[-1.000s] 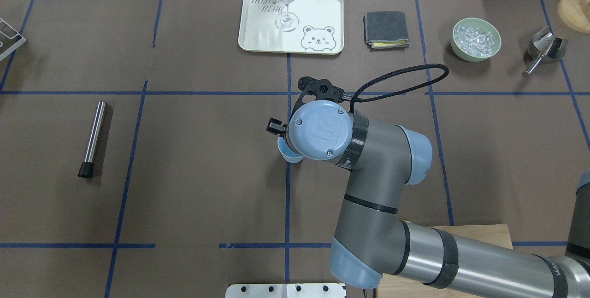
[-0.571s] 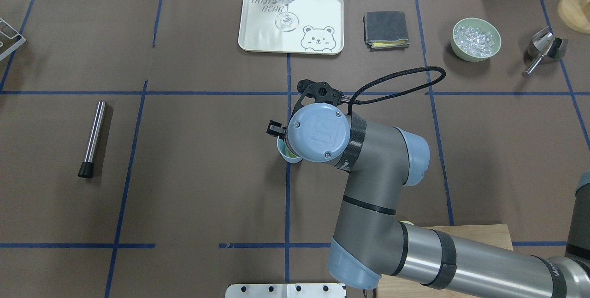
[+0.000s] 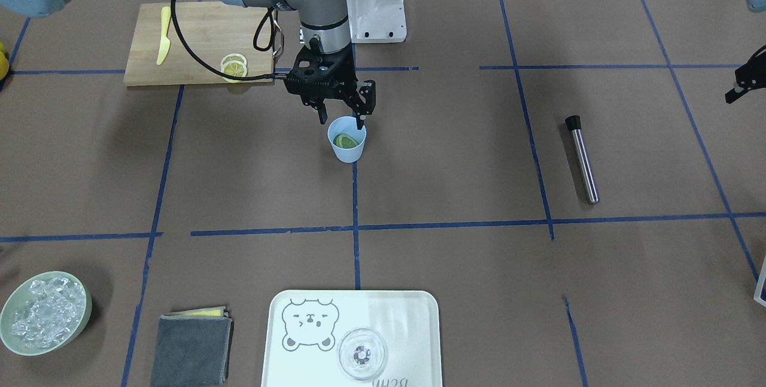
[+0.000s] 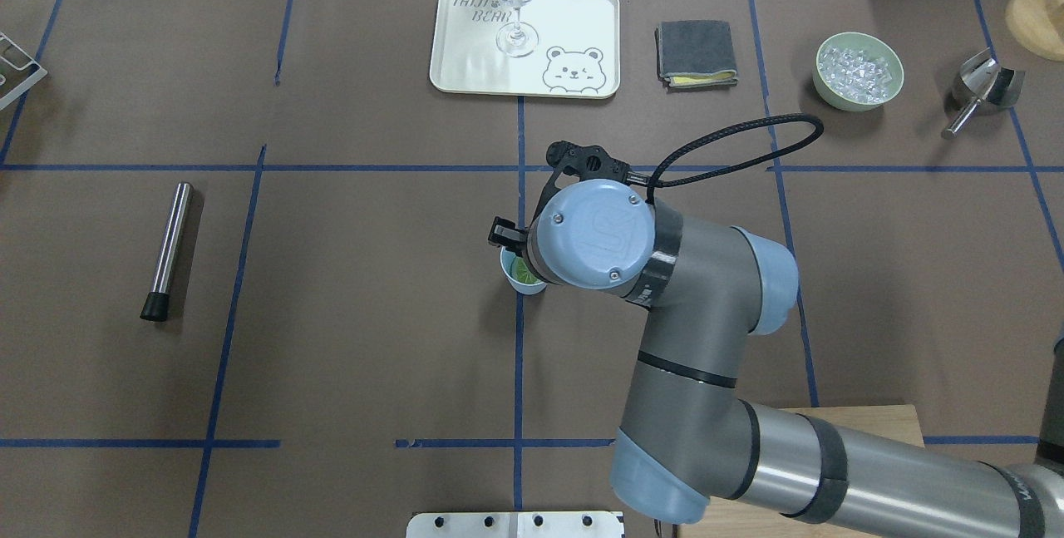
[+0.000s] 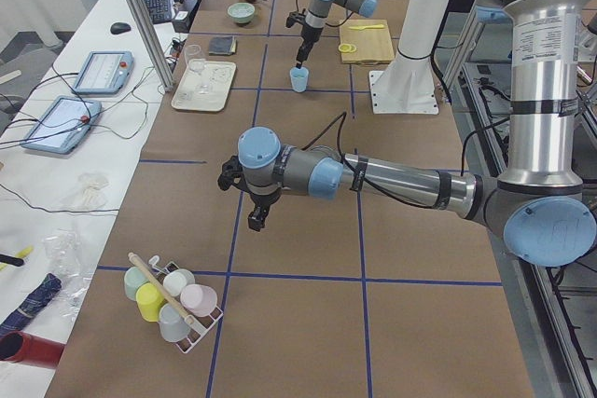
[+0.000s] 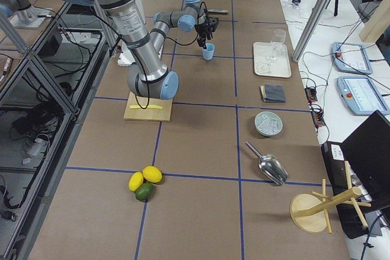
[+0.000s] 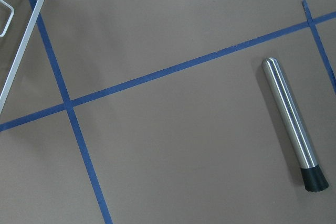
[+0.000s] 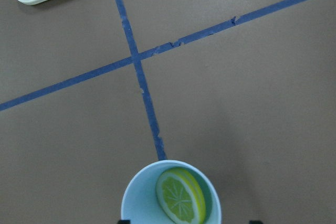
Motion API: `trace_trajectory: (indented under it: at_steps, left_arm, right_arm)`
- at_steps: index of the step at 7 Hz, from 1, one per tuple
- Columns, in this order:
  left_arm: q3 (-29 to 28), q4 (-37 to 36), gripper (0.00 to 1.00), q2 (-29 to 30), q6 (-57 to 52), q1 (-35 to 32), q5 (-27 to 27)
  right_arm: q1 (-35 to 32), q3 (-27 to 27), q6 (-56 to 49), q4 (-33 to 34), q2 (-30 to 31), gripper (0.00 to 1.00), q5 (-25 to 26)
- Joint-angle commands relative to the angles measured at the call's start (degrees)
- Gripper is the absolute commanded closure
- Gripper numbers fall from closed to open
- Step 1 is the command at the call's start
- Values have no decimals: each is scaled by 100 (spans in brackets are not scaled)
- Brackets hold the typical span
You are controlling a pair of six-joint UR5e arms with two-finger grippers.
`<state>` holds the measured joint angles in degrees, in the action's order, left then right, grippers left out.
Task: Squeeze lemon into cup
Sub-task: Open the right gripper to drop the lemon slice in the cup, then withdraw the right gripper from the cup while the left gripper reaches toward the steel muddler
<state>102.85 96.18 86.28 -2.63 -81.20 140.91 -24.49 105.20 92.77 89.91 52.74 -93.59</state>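
**Lemon slice (image 8: 181, 195) sits inside the cup (image 3: 347, 152)**

The lemon slice leans tilted against the inner wall of the light-blue cup. The cup stands upright on the bench (image 3: 455, 154), on a blue tape line. The right fingers (image 3: 361, 118) hang just above the rim, spread apart, and they hold nothing. The left fingers (image 5: 254, 219) hover over the bench, well apart from the cup. I cannot tell if they are spread.
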Motion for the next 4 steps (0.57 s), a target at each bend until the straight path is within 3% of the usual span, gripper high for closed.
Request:
trace_trajectory:
  at_steps: [1,2,3,4]
  left_arm:
    - [-169,432,0,64,896,444,234]
    - [-160,1193,2,108,1949,1013,27]
    - [-204,1906,4,143,2951,1549,-654]
    - [-222,2139,6,239,3448,1955,-905]
  right_arm:
    - [-668,1382,-231,17,1214,15,-1051]
    - [-985,1737,-685,0,1787,15,-1343]
    - [-1440,1940,-1508,-26,2471,13,-1616]
    - [-1941,1969,-2238,-27,2878,13,-2010]
